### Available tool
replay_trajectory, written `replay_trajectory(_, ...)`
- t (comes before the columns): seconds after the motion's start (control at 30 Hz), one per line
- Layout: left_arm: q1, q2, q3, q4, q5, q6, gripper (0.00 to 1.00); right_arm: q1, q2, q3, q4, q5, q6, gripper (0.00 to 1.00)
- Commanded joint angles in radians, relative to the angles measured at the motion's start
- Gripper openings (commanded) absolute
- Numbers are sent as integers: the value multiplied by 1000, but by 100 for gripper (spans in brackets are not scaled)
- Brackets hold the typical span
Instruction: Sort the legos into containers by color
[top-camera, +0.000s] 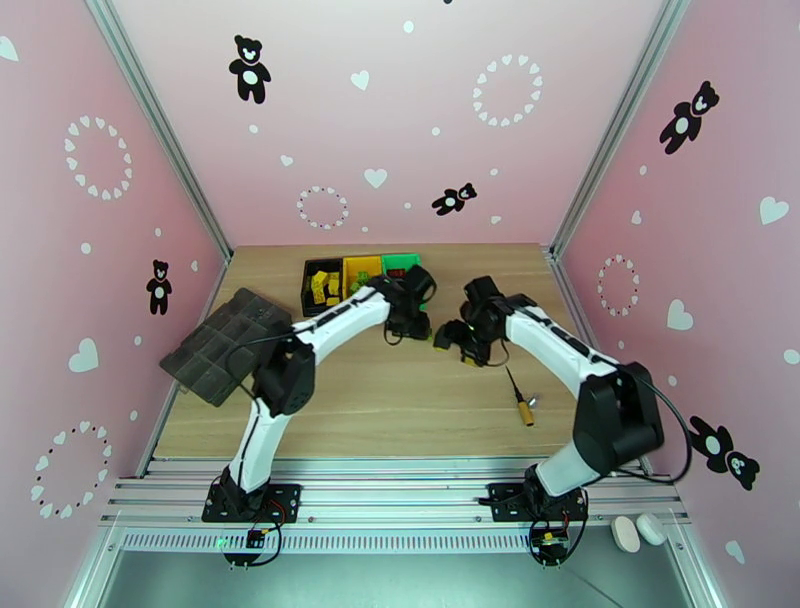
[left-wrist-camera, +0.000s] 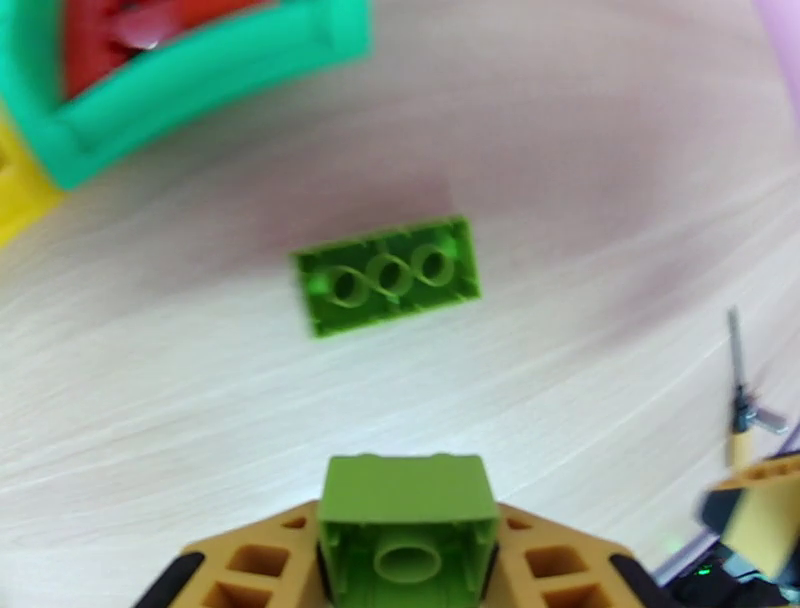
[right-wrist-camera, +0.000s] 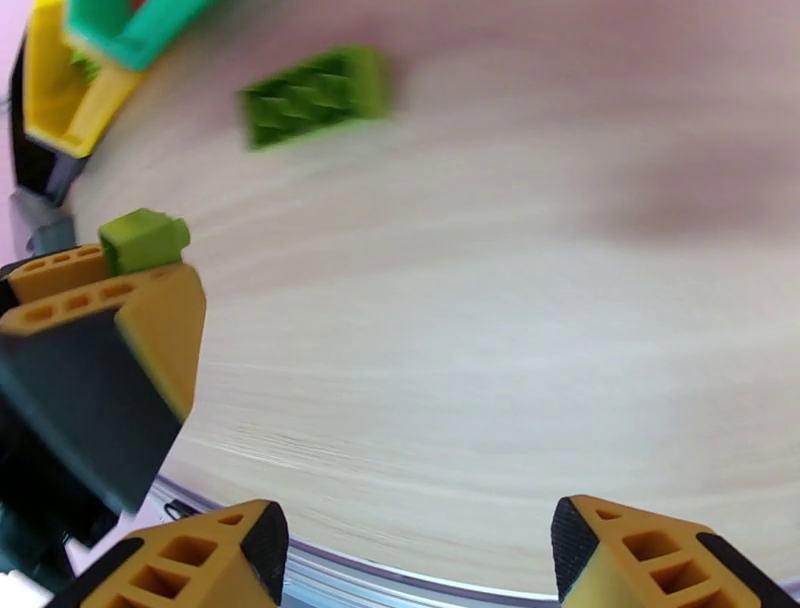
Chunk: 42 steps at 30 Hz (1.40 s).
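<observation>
Small green hard-plastic lego brick (left-wrist-camera: 408, 500) sat pinched across its flat sides between the closed left gripper (left-wrist-camera: 405, 548) fingers; probably light, rigid, slick. Right gripper (right-wrist-camera: 420, 560) gaped empty, longer green brick (right-wrist-camera: 312, 95) well ahead.

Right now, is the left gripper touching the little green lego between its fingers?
Touching. The left wrist view shows the left gripper shut on the little green lego, its orange fingers pressed against both sides with no gap.
</observation>
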Motion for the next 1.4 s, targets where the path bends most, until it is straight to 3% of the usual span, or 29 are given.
replay_trajectory(0.0, 63, -55, -47, 57, 61, -29, 40, 42, 90, 118, 33, -52, 5, 74)
replay_trajectory(0.37, 275, -49, 28, -5, 73, -40, 40, 106, 379, 477, 61, -175, 31, 73)
replay_trajectory(0.63, 352, 166, 383, -154, 62, -7, 41, 98, 474, 659, -27, -136, 13, 73)
replay_trajectory(0.73, 370, 274, 556, -229, 59, -4, 50, 85, 468, 660, -56, -110, -4, 73)
replay_trajectory(0.83, 376, 323, 642, -261, 66, -3, 70, 67, 459, 655, -107, -70, -48, 74)
replay_trajectory(0.93, 377, 292, 588, -227, 78, -5, 79, 48, 441, 626, -137, -26, -91, 74)
replay_trajectory(1.37, 336, -119, 3, 18, 49, -72, 83, 9, 462, 545, -122, 127, -265, 74)
